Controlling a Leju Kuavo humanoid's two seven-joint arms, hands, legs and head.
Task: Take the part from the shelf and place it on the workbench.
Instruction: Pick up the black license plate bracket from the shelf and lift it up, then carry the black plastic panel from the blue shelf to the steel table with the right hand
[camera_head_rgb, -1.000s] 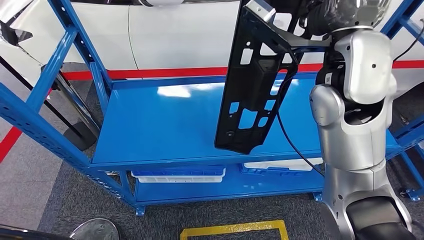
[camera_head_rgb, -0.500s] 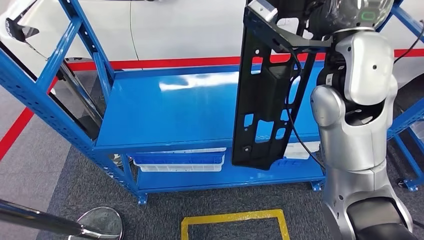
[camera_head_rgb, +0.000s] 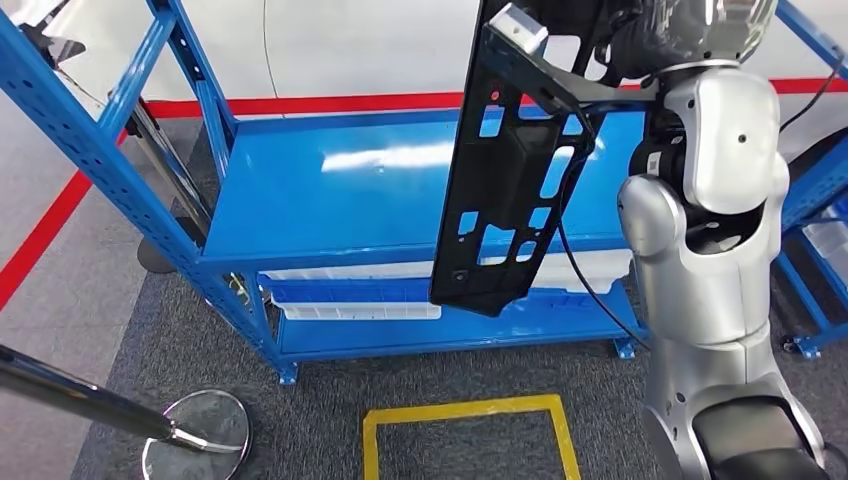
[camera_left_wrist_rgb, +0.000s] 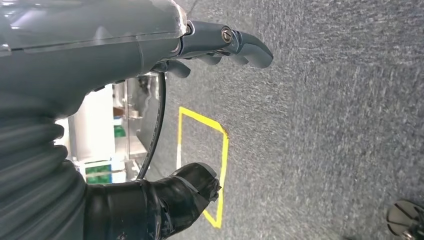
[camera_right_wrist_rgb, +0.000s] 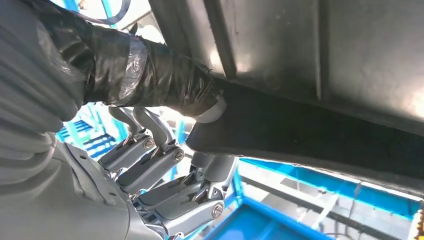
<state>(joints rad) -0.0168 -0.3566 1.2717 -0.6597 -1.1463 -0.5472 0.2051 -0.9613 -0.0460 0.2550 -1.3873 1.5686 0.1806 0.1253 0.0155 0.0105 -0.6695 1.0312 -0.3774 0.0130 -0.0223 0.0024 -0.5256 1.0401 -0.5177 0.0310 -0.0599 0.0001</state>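
A long black plastic part with several cut-outs hangs upright in front of the blue shelf, clear of its top board. My right hand grips the part's upper end at the top of the head view, at the end of the raised silver arm. In the right wrist view the taped thumb presses on one face of the part and the fingers curl under its edge. My left hand hangs over grey carpet, fingers apart, holding nothing.
White trays lie on the shelf's lower board. A yellow taped square marks the carpet in front of the shelf. A metal post with a round base stands at lower left. A red barrier belt runs behind the shelf.
The whole picture has shifted: the camera has drawn back from the shelf, and more carpet and the post show. The part stays in my right hand, its lower end swinging slightly.
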